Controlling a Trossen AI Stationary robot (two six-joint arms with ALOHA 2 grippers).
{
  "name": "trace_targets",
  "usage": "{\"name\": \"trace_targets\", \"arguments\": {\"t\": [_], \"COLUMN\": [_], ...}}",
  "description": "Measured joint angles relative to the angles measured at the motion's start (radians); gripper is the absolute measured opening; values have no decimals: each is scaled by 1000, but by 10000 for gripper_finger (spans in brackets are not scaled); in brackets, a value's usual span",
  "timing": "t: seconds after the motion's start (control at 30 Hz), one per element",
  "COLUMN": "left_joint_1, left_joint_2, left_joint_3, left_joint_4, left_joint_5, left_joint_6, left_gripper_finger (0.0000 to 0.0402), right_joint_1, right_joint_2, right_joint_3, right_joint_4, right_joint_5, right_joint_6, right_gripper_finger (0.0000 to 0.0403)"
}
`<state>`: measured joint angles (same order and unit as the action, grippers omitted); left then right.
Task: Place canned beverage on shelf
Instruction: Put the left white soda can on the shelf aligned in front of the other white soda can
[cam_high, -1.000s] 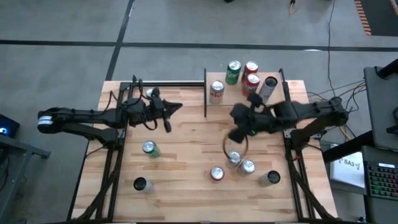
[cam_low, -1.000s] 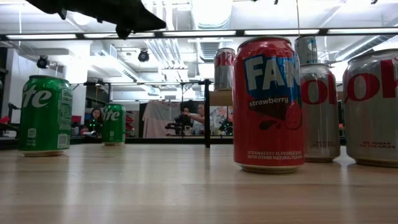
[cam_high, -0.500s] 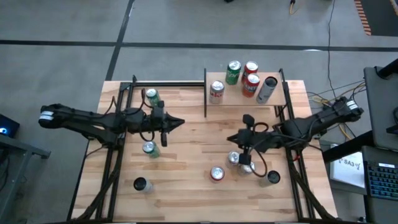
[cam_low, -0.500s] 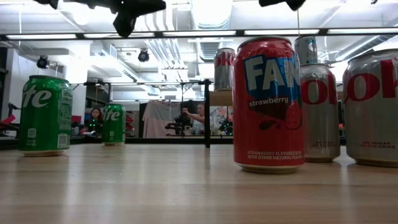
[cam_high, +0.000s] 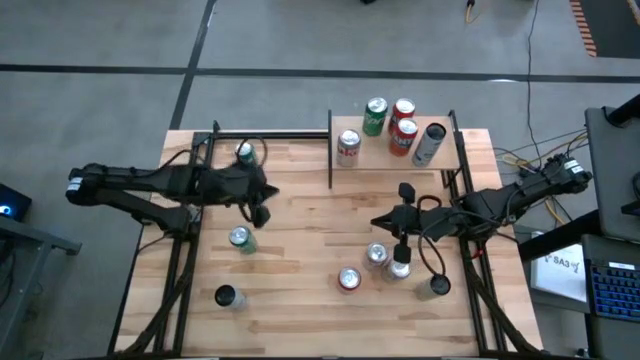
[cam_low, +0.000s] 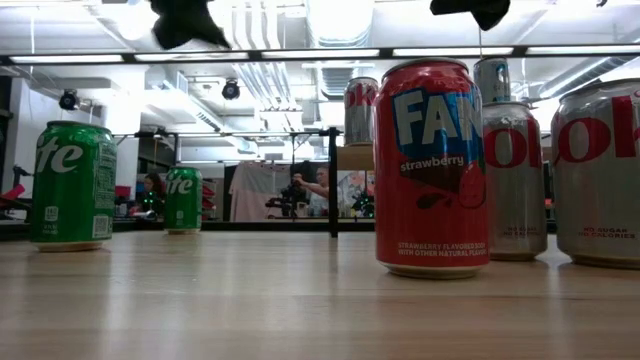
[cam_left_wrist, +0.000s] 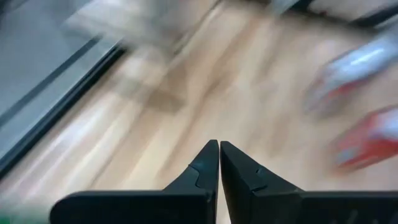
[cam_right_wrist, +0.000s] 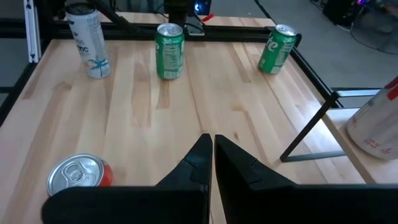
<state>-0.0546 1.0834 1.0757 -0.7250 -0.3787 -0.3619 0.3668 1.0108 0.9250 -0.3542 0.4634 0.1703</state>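
Note:
The shelf (cam_high: 380, 157), a small light wooden board with black posts, stands at the table's far right and bears several cans, among them a green one (cam_high: 375, 116) and a tall silver one (cam_high: 430, 143). More cans stand on the tabletop: two green (cam_high: 240, 238) (cam_high: 244, 152), a red one (cam_high: 348, 279), and silver ones (cam_high: 377, 254). My left gripper (cam_high: 262, 208) hangs shut above the table between the two green cans. My right gripper (cam_high: 380, 222) hangs shut above the silver cans, in front of the shelf. Neither holds anything (cam_left_wrist: 219, 146) (cam_right_wrist: 213, 140).
A dark can (cam_high: 226, 296) stands near the front left and a grey can (cam_high: 433, 287) near the front right. Black frame rails (cam_high: 190, 250) run along both table sides, and a black post (cam_high: 330, 150) marks the shelf's left end. People show in the room beyond (cam_low: 320, 190).
My left gripper has drawn back toward the table's left and near edges, tipped its fingers downward and sunk a little. My right gripper has come down from high above the table and moved toward the near edge. Both have stayed shut. No can has moved.

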Motion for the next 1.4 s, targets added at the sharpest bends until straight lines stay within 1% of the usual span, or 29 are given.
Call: {"name": "trace_targets", "arguments": {"t": [0.03,0.1,0.17,0.23,0.37,0.53,0.57,0.67,0.8,0.9,0.97,1.07,1.2,1.3,1.4], "left_joint_1": [6,9,4,-4,-32,-120,-140,-208,-321,-405,-451,-514,-584,-626,-670], "left_joint_2": [12,35,50,61,81,96,103,134,180,218,242,282,334,376,414], "left_joint_3": [24,67,102,131,169,172,171,171,205,243,278,331,396,435,466], "left_joint_4": [-94,-240,-324,-384,-466,-462,-461,-464,-467,-470,-470,-484,-519,-526,-539], "left_joint_5": [-21,-19,30,110,292,510,541,582,605,596,557,500,454,410,401], "left_joint_6": [-29,-74,-106,-135,-181,-246,-266,-349,-431,-482,-519,-567,-624,-700,-761], "left_gripper_finger": [0,0,0,0,0,0,0,0,0,0,0,0,0,0,0], "right_joint_1": [0,0,0,0,0,0,0,0,0,2,5,10,17,32,44], "right_joint_2": [-2,-8,-9,-9,-7,-7,-7,-7,-7,-8,-13,-27,-60,-91,-123], "right_joint_3": [1,1,1,1,1,1,1,1,1,2,3,3,3,3,3], "right_joint_4": [0,0,1,0,-1,-3,-3,-3,-3,-15,-57,-142,-221,-267,-280], "right_joint_5": [1,0,0,0,0,0,0,0,0,-3,-63,-157,-179,-204,-210], "right_joint_6": [0,0,1,0,0,-6,-6,-6,-6,-5,22,119,224,262,272], "right_gripper_finger": [9,9,9,9,9,9,9,9,9,9,9,9,9,9,9]}}
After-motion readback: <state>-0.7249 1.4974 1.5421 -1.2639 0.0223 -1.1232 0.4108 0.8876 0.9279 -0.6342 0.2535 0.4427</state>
